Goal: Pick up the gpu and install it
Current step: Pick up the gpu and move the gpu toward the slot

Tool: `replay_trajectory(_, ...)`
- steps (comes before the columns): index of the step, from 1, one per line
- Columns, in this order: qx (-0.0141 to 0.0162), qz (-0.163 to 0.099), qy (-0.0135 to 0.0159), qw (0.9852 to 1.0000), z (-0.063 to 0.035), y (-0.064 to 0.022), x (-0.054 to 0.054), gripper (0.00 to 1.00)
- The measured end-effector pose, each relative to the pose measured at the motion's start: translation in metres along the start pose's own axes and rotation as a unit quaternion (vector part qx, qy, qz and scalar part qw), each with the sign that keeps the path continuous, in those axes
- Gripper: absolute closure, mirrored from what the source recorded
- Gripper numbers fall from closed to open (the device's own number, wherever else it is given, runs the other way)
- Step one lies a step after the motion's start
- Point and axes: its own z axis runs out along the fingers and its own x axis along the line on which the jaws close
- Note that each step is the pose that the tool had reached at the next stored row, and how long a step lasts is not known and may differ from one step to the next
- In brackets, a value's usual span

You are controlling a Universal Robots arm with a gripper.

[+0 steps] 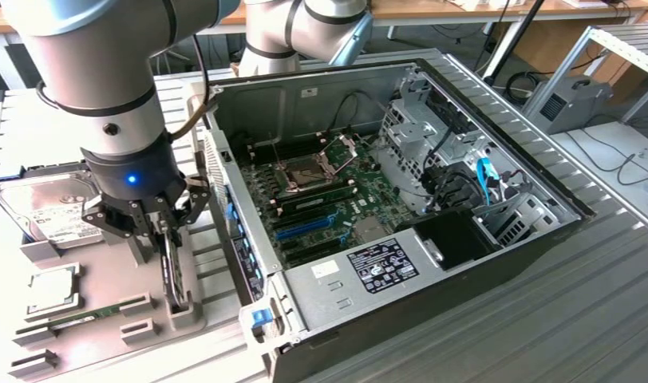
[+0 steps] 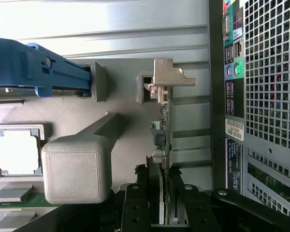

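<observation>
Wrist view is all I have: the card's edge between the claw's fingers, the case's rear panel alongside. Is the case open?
Observer: Yes. The computer case lies on its side, panel off, motherboard facing up.
Operator: Any free slots?
Observer: Blue slots on the board stand with no card in them.
Operator: Is the gpu out of its stand?
Observer: No. The gpu stands on edge in the gray holder at the exterior view's left of the case, the claw shut on its upper part.
</observation>
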Motion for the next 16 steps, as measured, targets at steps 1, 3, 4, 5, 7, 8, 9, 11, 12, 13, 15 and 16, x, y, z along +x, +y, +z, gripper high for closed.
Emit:
replay_trajectory(1,0.0,0.0,0.0,1.0,-0.0002,0.0,0.0,0.71)
replay_trajectory(3,0.0,0.0,0.0,1.0,-0.0005,0.0,0.0,0.71)
replay_trajectory(4,0.0,0.0,0.0,1.0,-0.0007,0.0,0.0,0.71)
replay_trajectory(5,0.0,0.0,0.0,1.0,-0.001,-0.0001,0.0,0.71)
replay_trajectory(7,0.0,0.0,0.0,1.0,-0.0016,-0.0001,0.0,0.71)
replay_trajectory(8,0.0,0.0,0.0,1.0,-0.002,-0.0001,-0.0001,0.71)
replay_trajectory(9,0.0,0.0,0.0,1.0,-0.0023,-0.0001,-0.0001,0.71)
replay_trajectory(11,0.0,0.0,0.0,1.0,-0.0029,-0.0002,-0.0001,0.71)
replay_trajectory(12,0.0,0.0,0.0,1.0,-0.0033,-0.0002,-0.0001,0.71)
replay_trajectory(13,0.0,0.0,0.0,1.0,-0.0036,-0.0002,-0.0001,0.71)
replay_trajectory(15,0.0,0.0,0.0,1.0,-0.0043,-0.0003,-0.0001,0.71)
replay_trajectory(16,0.0,0.0,0.0,1.0,-0.0046,-0.0003,-0.0001,0.71)
